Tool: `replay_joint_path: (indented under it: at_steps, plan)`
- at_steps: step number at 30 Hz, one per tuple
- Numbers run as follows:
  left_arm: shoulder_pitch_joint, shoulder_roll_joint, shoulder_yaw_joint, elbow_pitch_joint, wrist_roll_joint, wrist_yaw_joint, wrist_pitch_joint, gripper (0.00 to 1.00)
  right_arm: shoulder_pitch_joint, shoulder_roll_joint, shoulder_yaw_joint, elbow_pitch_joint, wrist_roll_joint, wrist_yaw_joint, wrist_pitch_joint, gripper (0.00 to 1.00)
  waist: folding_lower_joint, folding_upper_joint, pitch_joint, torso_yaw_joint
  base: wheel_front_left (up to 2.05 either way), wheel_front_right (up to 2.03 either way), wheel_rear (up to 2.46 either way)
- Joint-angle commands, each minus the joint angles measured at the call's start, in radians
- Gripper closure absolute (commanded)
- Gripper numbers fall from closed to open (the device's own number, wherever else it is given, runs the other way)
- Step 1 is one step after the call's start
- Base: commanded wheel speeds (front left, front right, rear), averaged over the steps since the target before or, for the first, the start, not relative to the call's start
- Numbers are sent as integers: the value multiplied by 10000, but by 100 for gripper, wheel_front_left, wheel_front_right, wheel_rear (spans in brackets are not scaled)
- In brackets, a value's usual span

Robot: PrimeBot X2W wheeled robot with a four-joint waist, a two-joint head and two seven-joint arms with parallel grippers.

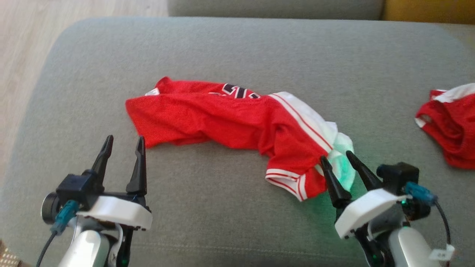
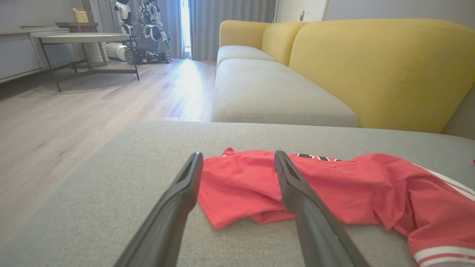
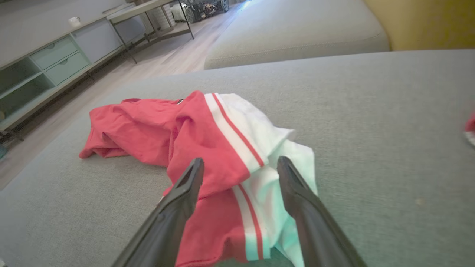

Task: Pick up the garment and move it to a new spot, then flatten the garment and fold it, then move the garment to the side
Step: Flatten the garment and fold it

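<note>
**A:** What is sitting over on the left?

**B:** The left gripper (image 1: 125, 138) is hovering at seven o'clock in the head view. Its jaws are standing well apart and gripping nothing. Its tips are pointing toward twelve, just beside the near red corner of the garment.

**A:** And where is the garment lying?

**B:** The crumpled red mesh jersey with white striped trim and black lettering (image 1: 222, 118) is stretching across the middle of the grey fabric sofa cushion (image 1: 237, 48). Its plain red end is reaching toward nine o'clock and its trimmed end is trailing toward four. It is bunching into folds rather than lying flat.

**A:** How is it going to handle?

**B:** I am judging it light, limp and thin. It is likely going to sag and bunch if lifted from one point. I am favouring two holds: the red hem corner by the left tips, and the striped hem on the right.

**A:** What is the right side doing?

**B:** The right gripper (image 1: 335, 155) is moving at five o'clock, jaws parted and empty, with its tips over the white end. I cannot tell whether they are touching the cloth. The layers are overlapping there, so a pinch is risking several at once.

**A:** Anything further right?

**B:** A second red-and-white garment (image 1: 449, 126) is lying at three o'clock, well apart.
</note>
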State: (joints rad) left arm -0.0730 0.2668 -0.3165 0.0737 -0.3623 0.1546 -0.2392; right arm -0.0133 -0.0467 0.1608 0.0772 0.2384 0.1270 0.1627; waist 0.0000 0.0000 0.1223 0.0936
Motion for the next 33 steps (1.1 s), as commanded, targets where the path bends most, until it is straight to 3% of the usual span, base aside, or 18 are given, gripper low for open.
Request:
replay_joint_path:
  at_steps: [1, 11, 12, 15, 20, 27, 33]
  plan:
    - [-604, 69, 308, -219, 60, -92, -76, 0, -570, -35, 279, -138, 142, 37, 62, 0, 0, 0, 277, 304, 0, 0, 0]
    - [-1057, -188, 291, 45, 120, -241, -188, 0, -1457, -51, -123, 1396, 513, 37, -17, 3, 0, 0, 727, 956, 0, 0, 0]
    - [-1074, -205, 299, 68, 132, -252, -194, 0, -1536, -50, -153, 1489, 637, 37, -62, 51, 0, 0, 738, 978, 0, 0, 0]
    - [-1115, -259, 326, 106, 157, -284, -208, 0, -1764, -80, -228, 1689, 852, 37, -147, 100, 0, 0, 788, 1017, 0, 0, 0]
    - [-1159, -310, 383, 126, 191, -325, -217, 0, -2077, -257, -502, 1733, 849, 37, -372, 100, 0, 0, 843, 976, 0, 0, 0]
    - [-1246, -382, 481, 91, 285, -465, -223, 0, -3223, -1209, -1351, 1063, -152, 37, -851, 100, 0, 0, 877, 646, 0, 0, 0]
    - [-1229, -445, 568, 88, 342, -547, -224, 0, -3040, -1706, -251, -34, -766, 37, -860, 100, 0, 0, 904, 428, 0, 0, 0]
